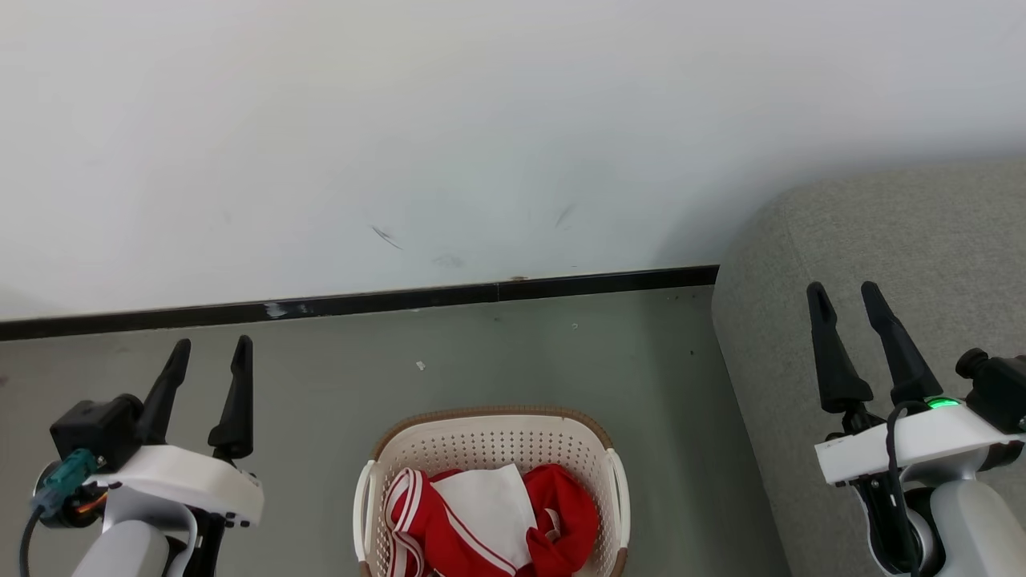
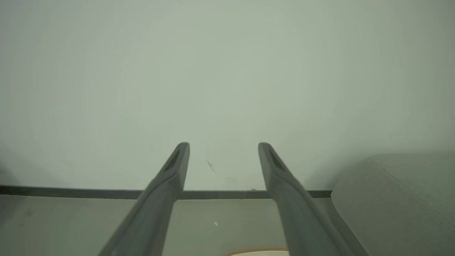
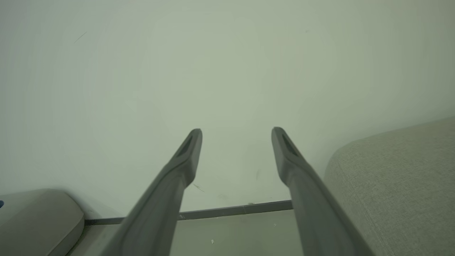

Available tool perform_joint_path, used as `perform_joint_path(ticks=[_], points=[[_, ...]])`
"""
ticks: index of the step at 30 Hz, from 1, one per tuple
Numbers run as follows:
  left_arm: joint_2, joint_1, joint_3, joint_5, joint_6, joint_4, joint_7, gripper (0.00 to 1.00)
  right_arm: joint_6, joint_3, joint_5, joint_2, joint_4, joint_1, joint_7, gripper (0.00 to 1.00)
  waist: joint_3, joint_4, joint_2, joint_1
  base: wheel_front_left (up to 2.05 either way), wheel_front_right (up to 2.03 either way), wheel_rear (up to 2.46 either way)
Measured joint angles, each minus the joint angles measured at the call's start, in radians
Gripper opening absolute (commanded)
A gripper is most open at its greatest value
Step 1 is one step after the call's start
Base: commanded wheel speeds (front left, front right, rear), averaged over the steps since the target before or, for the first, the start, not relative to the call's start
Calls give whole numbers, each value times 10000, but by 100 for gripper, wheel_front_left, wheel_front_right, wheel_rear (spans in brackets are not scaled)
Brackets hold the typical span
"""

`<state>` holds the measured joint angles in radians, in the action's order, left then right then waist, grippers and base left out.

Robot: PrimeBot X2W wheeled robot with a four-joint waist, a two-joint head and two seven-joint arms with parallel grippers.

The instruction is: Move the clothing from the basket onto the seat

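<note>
The grey sofa (image 1: 890, 256) takes the right of the frame. The basket (image 1: 490, 415) sits bottom centre with the red clothes (image 1: 573, 505) heaped inside. The left gripper (image 1: 212, 343) and right gripper (image 1: 843, 287) hover spread and empty. I'd drop one straight down and pinch the top fold deep.

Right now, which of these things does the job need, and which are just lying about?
Job: red-and-white clothing, the cream basket holding it, the grey seat, the left pincer and right pincer, both open and empty.
Lying about: white wall, black skirting, grey floor, small white scrap on it.
</note>
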<state>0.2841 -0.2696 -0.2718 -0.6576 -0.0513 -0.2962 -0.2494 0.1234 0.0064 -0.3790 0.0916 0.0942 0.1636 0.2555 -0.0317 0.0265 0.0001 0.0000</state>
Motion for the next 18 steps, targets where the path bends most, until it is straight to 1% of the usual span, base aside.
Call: perform_joint_path(ticks=[6,18], points=[[-23,530,84,134,-67,232,0,100,0,-13,-2,0,-38,-162,0,100,-17,8,0,0,0,0,0],[-75,832,337,362,-67,669,0,100,0,-12,-15,27,-65,-162,0,100,-110,7,0,0,0,0,0]])
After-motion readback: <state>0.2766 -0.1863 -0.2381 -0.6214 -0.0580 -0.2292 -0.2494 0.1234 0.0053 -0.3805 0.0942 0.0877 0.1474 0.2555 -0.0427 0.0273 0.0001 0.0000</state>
